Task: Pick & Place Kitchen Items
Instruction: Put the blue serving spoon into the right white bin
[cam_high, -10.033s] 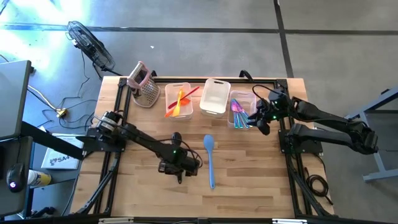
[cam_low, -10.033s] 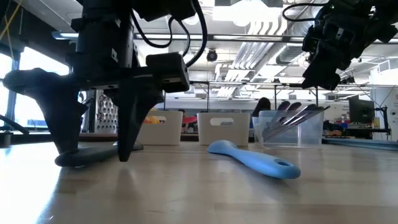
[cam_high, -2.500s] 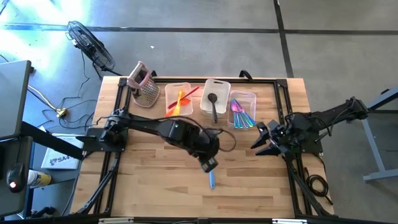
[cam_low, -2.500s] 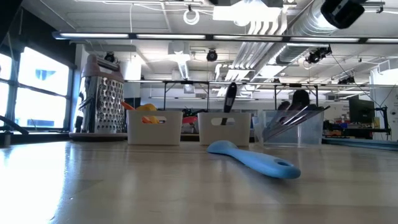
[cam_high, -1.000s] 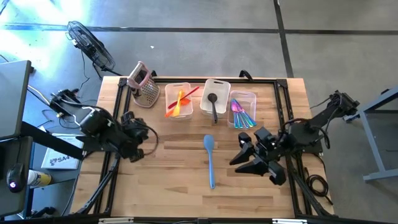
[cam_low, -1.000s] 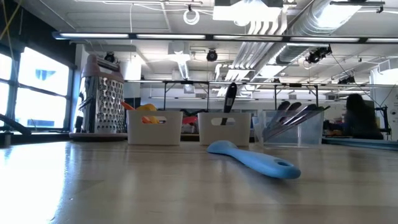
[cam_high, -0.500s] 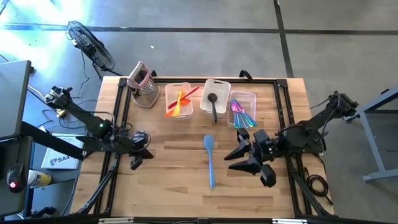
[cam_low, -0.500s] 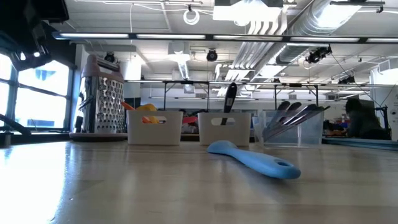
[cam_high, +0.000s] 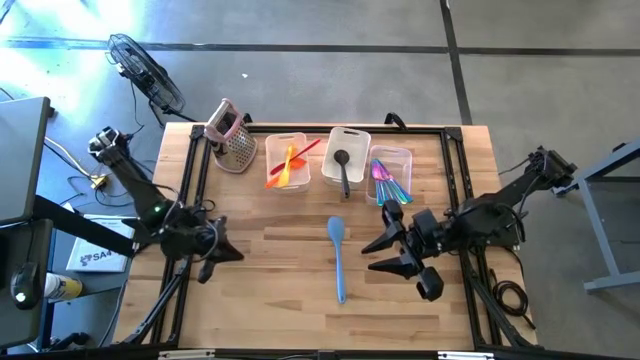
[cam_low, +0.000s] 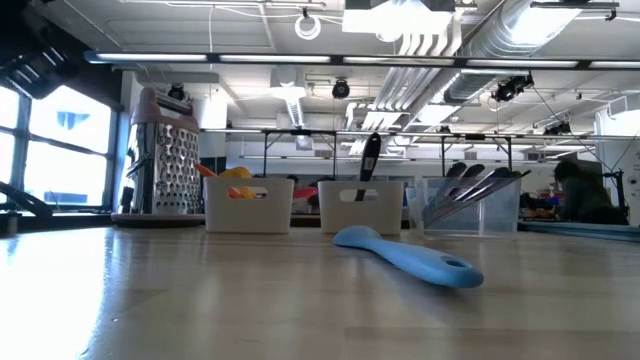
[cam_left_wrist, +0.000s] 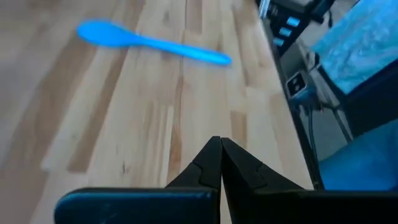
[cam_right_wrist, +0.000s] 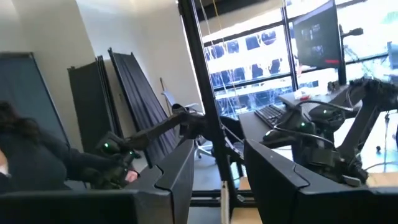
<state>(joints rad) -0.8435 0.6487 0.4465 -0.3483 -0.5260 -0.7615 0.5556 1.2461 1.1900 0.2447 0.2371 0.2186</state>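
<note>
A light blue spatula (cam_high: 337, 256) lies flat on the wooden table, mid-table, its blade toward the far edge; it also shows in the low view (cam_low: 405, 256) and the left wrist view (cam_left_wrist: 149, 41). My right gripper (cam_high: 371, 255) stands open just right of the spatula, fingers pointing toward the table's left, apart from it. In the right wrist view my right gripper (cam_right_wrist: 217, 171) has nothing between its fingers. My left gripper (cam_high: 232, 256) is shut near the table's left edge, pointing right at the spatula from well away; its tips (cam_left_wrist: 221, 163) meet over bare wood.
Three clear bins stand in a row at the far edge: the left one (cam_high: 288, 162) holds orange, red and yellow utensils, the middle one (cam_high: 345, 155) a dark spoon, the right one (cam_high: 391, 176) purple and blue ones. A metal grater (cam_high: 232, 136) stands at the far left.
My left arm has drawn back toward the table's left edge, and its shut gripper has risen. My right gripper, still open, has edged toward the blue spatula. The spatula has stayed in place.
</note>
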